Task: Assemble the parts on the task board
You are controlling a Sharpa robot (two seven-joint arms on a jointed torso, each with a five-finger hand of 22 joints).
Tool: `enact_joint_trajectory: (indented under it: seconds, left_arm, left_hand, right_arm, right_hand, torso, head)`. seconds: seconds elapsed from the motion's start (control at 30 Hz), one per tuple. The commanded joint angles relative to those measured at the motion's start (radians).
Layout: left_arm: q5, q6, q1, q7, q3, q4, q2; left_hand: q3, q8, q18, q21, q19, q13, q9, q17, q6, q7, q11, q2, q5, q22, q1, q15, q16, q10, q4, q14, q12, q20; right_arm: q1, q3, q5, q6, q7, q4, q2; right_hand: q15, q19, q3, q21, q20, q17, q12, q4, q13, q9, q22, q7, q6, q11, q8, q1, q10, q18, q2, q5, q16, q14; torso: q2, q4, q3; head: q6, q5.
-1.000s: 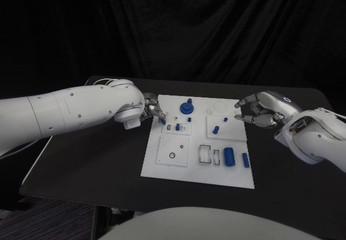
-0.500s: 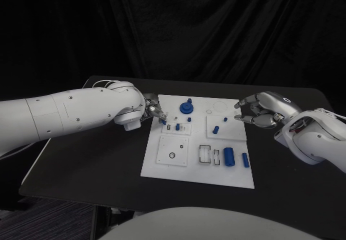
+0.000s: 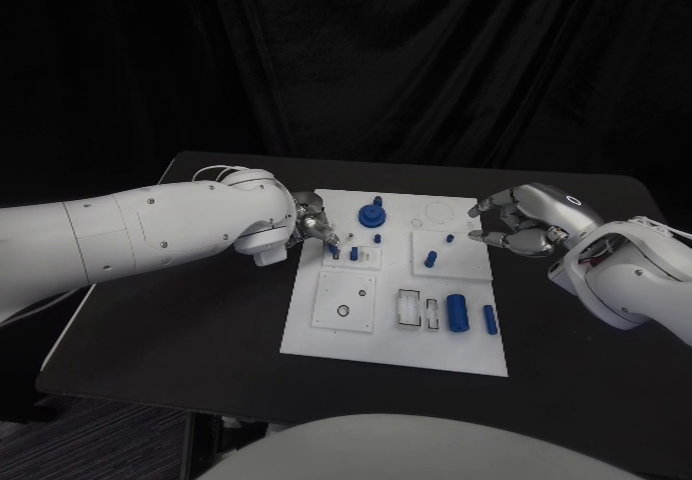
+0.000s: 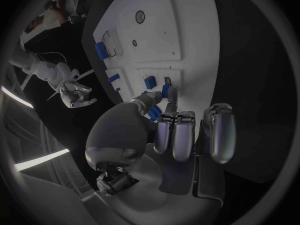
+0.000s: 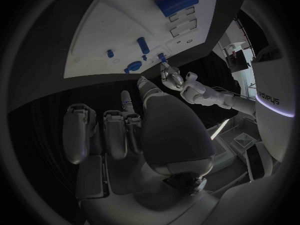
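The white task board [image 3: 325, 335] lies mid-table. My left hand [image 3: 312, 226] is over its left edge and pinches a small blue part [image 3: 335, 252] just above the small square plate [image 3: 369, 262], where another blue peg [image 3: 353, 254] stands. In the left wrist view the pinched part [image 4: 154, 114] sits between thumb and a fingertip [image 4: 170, 95]. My right hand [image 3: 526, 226] hovers off the board's right edge, its fingers loosely curved and apart around nothing. A blue round knob [image 3: 374, 213], small pegs [image 3: 431, 259] and a large blue cylinder [image 3: 459, 311] rest on the board.
A black ring [image 3: 343, 311] sits in the near-left square plate. A slim blue piece [image 3: 490, 320] lies by the board's right edge. The black table [image 3: 173, 330] extends on both sides. The right wrist view shows the board [image 5: 112, 25] and my left hand [image 5: 170, 76] beyond it.
My left hand has shifted a little to the right and nearer, carrying the small blue part over the small square plate. The right hand has stayed in place.
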Motion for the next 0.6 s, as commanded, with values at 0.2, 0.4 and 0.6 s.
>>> enact_joint_trajectory:
  seconds: [0.2,0.4,0.6]
  left_arm:
    - [-0.005,0.018,-0.005,0.012,0.001,0.007,0.002]
    - [-0.005,0.024,-0.006,0.013,0.001,0.009,0.001]
    - [-0.005,0.027,-0.007,0.013,0.001,0.013,-0.002]
  left_hand:
    - [0.059,0.005,0.006,-0.005,0.022,0.263,0.001,0.263,0.000,-0.005,-0.006,0.009,0.003,0.185,0.000,-0.008,0.003,0.105,-0.051,0.104,0.004,-0.002]
    - [0.060,0.005,0.006,-0.005,0.022,0.263,0.001,0.263,0.001,-0.005,-0.007,0.010,0.003,0.185,-0.002,-0.008,0.003,0.105,-0.050,0.104,0.004,-0.002]
    - [0.060,0.005,0.006,-0.005,0.022,0.263,0.001,0.263,0.001,-0.005,-0.007,0.010,0.003,0.185,-0.002,-0.008,0.003,0.105,-0.050,0.104,0.004,-0.002]
  right_arm:
    - [-0.002,0.001,-0.001,0.002,-0.018,0.004,-0.003]
    - [-0.002,0.001,-0.001,0.004,-0.018,0.003,-0.001]
    - [-0.003,0.001,-0.001,0.005,-0.019,0.002,-0.001]
  right_hand:
    - [0.007,0.041,0.006,-0.003,0.005,0.144,0.003,-0.003,0.263,-0.001,0.209,0.001,0.007,0.007,-0.005,0.003,0.102,0.016,0.008,0.003,-0.002,0.077]
    - [0.007,0.041,0.006,-0.003,0.005,0.144,0.003,-0.003,0.263,-0.001,0.209,0.001,0.007,0.007,-0.005,0.003,0.102,0.016,0.008,0.003,-0.002,0.077]
    - [0.007,0.042,0.006,-0.002,0.005,0.145,0.003,-0.003,0.263,-0.002,0.209,0.001,0.007,0.007,-0.006,0.003,0.102,0.015,0.008,0.004,-0.002,0.077]
  torso:
    - [0.001,-0.0001,0.0016]
    - [0.000,-0.0001,0.0007]
    - [-0.001,0.0010,0.0007]
  head:
    - [0.000,0.002]
    - [0.000,0.005]
    - [0.000,0.004]
